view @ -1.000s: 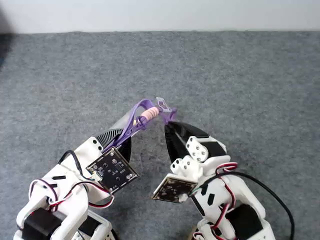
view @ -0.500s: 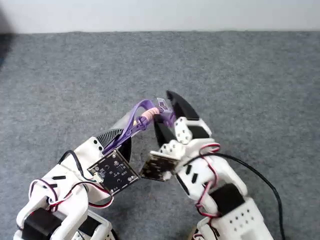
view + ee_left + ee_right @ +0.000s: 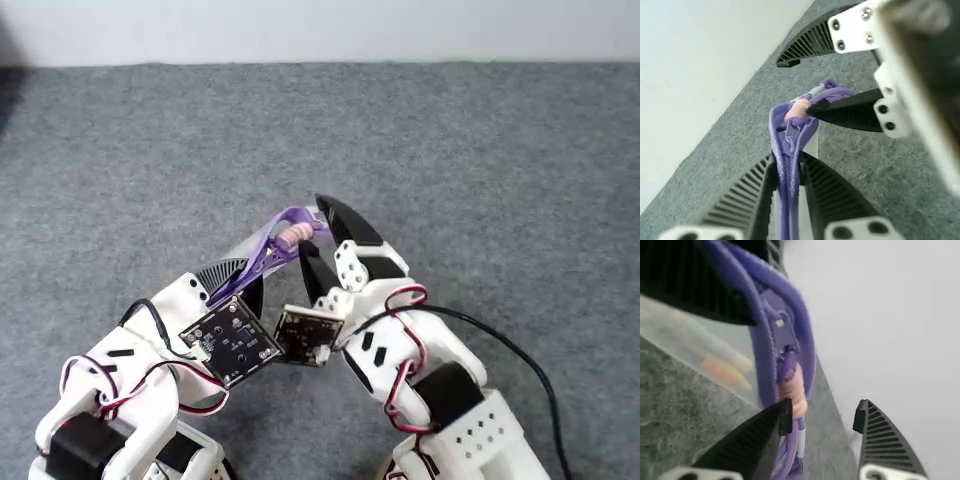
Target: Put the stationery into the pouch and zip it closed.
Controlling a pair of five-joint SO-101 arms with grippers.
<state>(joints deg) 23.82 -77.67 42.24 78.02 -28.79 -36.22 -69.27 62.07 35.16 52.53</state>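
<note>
Purple-zipped clear pouch [image 3: 262, 252] clamped in the left gripper [image 3: 788, 167], over grey mat [image 3: 480, 170].
Left gripper: fingers closed on the pouch's zip edge, and the pouch runs out past its tips toward the right gripper [image 3: 312, 225]. Stationery [image 3: 720, 371] shows through the clear wall, inside the pouch. Pink zip pull [image 3: 295, 235] sits at the pouch's far end, against one right fingertip. Right gripper: fingers apart, one on either side of the pull end, holding nothing.
</note>
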